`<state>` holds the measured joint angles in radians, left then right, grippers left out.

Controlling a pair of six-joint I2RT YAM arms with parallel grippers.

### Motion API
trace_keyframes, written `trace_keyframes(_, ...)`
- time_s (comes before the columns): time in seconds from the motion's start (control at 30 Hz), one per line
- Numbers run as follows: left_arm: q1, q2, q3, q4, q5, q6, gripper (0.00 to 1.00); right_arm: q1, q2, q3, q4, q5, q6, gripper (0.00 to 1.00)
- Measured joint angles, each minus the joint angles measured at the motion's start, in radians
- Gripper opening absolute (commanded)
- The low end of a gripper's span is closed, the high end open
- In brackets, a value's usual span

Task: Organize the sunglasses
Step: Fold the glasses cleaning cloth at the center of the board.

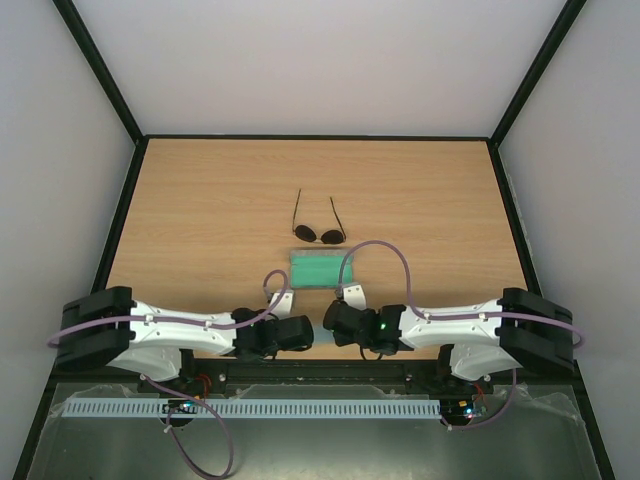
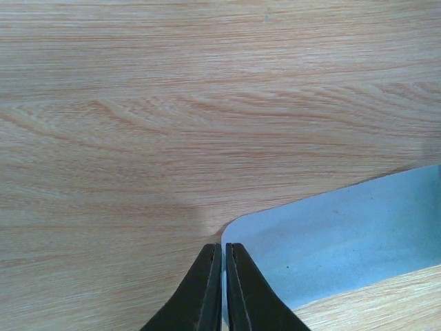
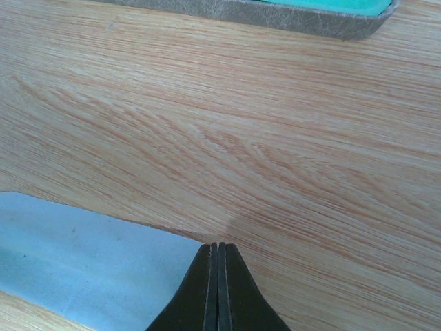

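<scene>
- The sunglasses (image 1: 318, 233) are lying mid-surface (image 1: 200, 200), round dark lenses facing the arms, thin black temples reaching away; they're sitting just beyond the open grey case (image 1: 318, 270) with its teal lining.
- The overhead view alone is showing the glasses; the wrist views are showing a light blue cloth (image 2: 344, 241) by the fingertips.
- Both arms are crouching low at the near edge, pointing inward; the left hand (image 2: 222, 248) is pinched to a sliver, the right hand (image 3: 218, 247) fully closed.

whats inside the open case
Only its teal-green lining shows inside the case; the sunglasses lie on the table beyond it. A cable covers its right edge.
</scene>
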<state>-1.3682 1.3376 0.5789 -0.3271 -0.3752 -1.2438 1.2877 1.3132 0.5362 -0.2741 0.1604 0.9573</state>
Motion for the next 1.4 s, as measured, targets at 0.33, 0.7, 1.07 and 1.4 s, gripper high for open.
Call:
trace_keyframes(0.33,0.0,-0.029,-0.008,-0.013,-0.003,-0.007,0.06,0.0,0.009,0.013,0.004,0.0,-0.011,0.23)
trace_keyframes(0.7,-0.002,-0.084,-0.008,-0.062,-0.004,-0.047,0.41,-0.005,-0.052,0.017,-0.04,0.018,-0.003,0.38)
trace_keyframes(1.07,-0.003,-0.113,-0.008,-0.102,0.015,-0.061,0.67,-0.006,-0.139,-0.042,-0.058,-0.042,0.016,0.38)
trace_keyframes(1.4,-0.003,-0.074,0.012,-0.101,0.032,-0.043,0.27,-0.006,-0.155,-0.054,-0.064,-0.061,0.023,0.34)
